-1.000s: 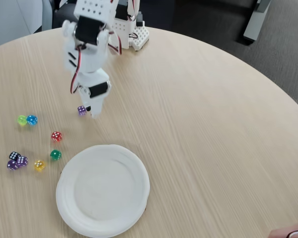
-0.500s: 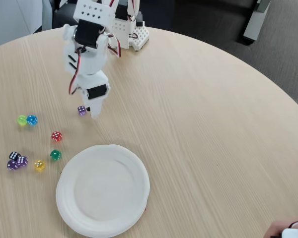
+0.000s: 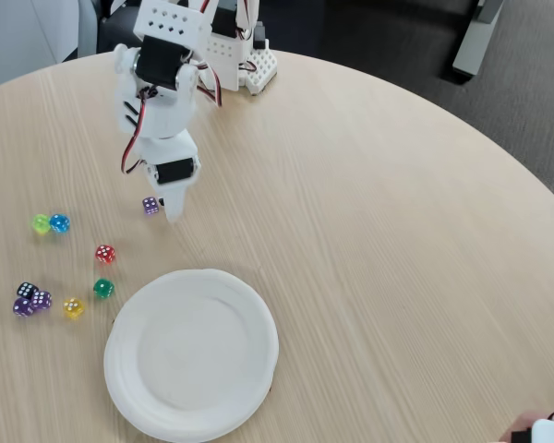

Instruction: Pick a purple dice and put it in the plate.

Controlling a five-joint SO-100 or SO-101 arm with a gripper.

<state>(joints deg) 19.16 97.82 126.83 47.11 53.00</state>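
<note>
A tiny purple dice point(image 3: 150, 206) lies on the wooden table, right against the left side of my white gripper point(image 3: 169, 210), which points straight down at the table. Only one white finger point(image 3: 174, 205) shows plainly, and the gap beside the dice is too small to read. Two more purple dice point(image 3: 23, 307) point(image 3: 41, 299) sit in a cluster at the left. The white plate point(image 3: 192, 353) rests empty near the front edge, below and slightly right of the gripper.
Loose dice lie left of the plate: lime point(image 3: 41, 223), blue point(image 3: 60, 222), red point(image 3: 104, 254), green point(image 3: 103, 288), yellow point(image 3: 72, 307) and a near-black one point(image 3: 26, 290). The arm's base point(image 3: 240, 55) stands at the back. A hand point(image 3: 535, 430) shows at the bottom right corner.
The arm has shifted slightly left and down. The purple dice by the gripper has barely moved. The hand at the bottom right has shifted.
</note>
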